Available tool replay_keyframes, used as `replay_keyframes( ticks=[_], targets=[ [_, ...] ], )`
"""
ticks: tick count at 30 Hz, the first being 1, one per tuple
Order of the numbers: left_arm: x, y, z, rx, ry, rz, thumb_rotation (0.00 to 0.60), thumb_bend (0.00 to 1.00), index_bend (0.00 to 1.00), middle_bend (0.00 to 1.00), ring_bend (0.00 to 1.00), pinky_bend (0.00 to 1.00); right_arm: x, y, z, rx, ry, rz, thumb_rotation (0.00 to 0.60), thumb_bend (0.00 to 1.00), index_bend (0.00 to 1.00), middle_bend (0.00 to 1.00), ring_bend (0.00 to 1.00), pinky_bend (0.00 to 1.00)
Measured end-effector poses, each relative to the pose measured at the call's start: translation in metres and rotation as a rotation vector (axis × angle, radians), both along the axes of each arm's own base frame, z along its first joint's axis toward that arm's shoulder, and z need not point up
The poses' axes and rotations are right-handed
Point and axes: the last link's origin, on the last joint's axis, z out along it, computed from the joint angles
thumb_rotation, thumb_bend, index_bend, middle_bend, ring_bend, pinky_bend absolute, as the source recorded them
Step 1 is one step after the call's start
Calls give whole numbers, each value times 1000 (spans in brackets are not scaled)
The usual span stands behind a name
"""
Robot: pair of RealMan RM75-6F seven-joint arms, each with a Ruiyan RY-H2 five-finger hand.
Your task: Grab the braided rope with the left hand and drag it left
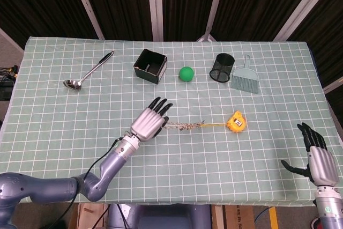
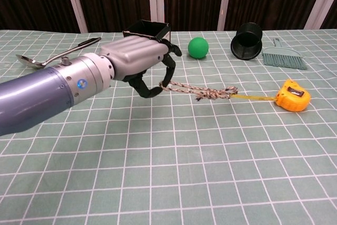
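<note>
One end of the braided rope [image 2: 197,91] is pinched in the left hand [image 2: 141,66], lifted off the surface [image 2: 210,172], drawing it taut from the tape measure [image 2: 293,95] for dragging, while the right hand [image 1: 316,156] waits with fingers spread near the surface's right front corner.

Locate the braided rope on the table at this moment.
In the head view the braided rope stretches across the table's middle, its left end pinched by the left robot hand and its right end tied to the yellow tape measure, nearer than the green ball.

The braided rope [image 2: 197,91] is thin, with mixed beige and dark strands. It stretches almost straight from left to right. Its left end is lifted a little above the counter, caught in the fingers [image 2: 169,72] of the left hand [image 2: 141,64], and its right end meets a yellow tape.
</note>
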Motion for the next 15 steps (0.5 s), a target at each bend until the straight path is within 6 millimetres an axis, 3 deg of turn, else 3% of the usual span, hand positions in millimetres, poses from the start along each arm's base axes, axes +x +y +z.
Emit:
replay_keyframes(
  ticks=[15],
  targets=[
    [-46, 17, 75, 206, -30, -23, 600, 525, 563, 88, 0, 0, 1, 1, 0, -8, 16, 6, 600, 193, 0, 0, 0, 0]
  ],
)
